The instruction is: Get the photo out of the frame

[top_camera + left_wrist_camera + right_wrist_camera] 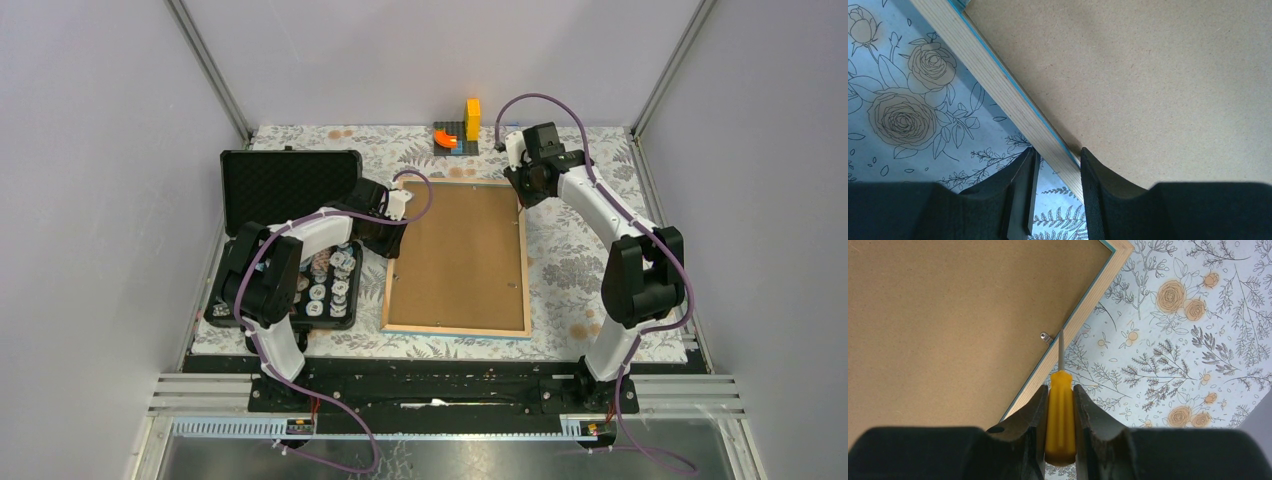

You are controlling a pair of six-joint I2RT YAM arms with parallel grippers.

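Observation:
The frame (460, 255) lies face down on the floral cloth, its brown fibreboard back up and its pale wooden rim around it. The photo is hidden under the back. My left gripper (392, 240) is at the frame's left edge near the middle. In the left wrist view it (1056, 150) pinches the wooden rim (998, 82), one finger outside and one on the board. My right gripper (525, 187) is at the far right corner, shut on a yellow-handled screwdriver (1060, 410). The screwdriver's tip is beside a small metal clip (1046, 336) on the rim.
An open black foam-lined case (290, 185) stands left of the frame, its tray holding several small round items (325, 285). A grey plate with orange and yellow blocks (457, 135) sits at the back. Grey walls close in the left and right sides.

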